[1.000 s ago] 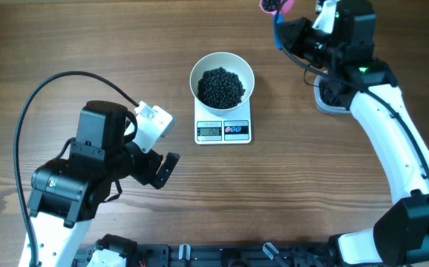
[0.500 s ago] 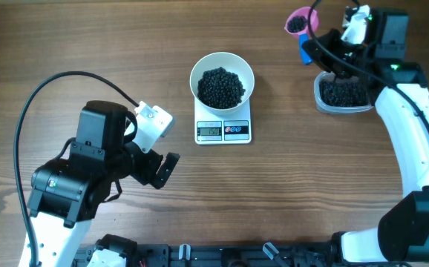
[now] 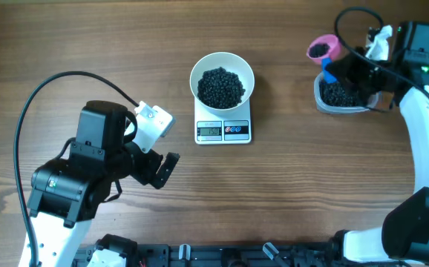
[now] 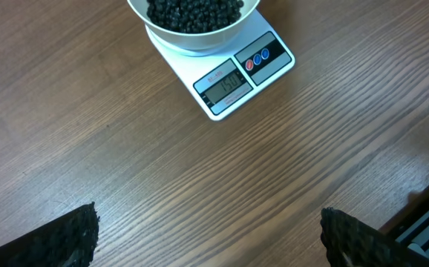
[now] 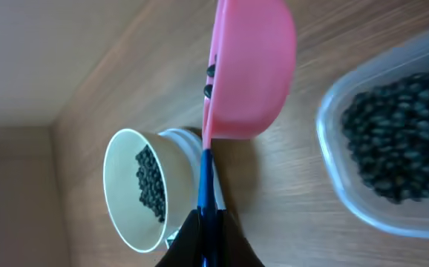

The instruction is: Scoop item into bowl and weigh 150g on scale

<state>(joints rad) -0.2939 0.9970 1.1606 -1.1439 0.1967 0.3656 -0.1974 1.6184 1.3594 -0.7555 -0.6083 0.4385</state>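
Pinching the thin blue handle of a pink scoop (image 5: pixel 248 67), the right tool (image 5: pixel 208 248) has its dark fingers pressed together on it. The handle's long axis runs straight out from that tool to the smooth, rounded plastic cup. In the right wrist view the cup is seen side-on, so only a couple of beads show at its rim; from overhead there is a dark patch inside it. Just beside the cup, on the tool's near side, sits a clear rounded-rectangular tub (image 3: pixel 341 96) of the same black beads (image 3: pixel 222 85), cut off at the edge of the wrist view.

Off to the left of the scoop, the round white bowl (image 3: pixel 222 80) holds a heaped, pebbly pile of beads and rests on the square white scale (image 3: pixel 223 127), which stands on the wood-grain table (image 3: pixel 311 178). Its grey display faces the left tool (image 3: pixel 166 165), and the digits read about 150.

The left tool is spread wide and holds nothing. Its ribbed black fingertips (image 4: pixel 51 241) are clipped at the bottom corners of its view, and the bowl ahead is cut off at the top.
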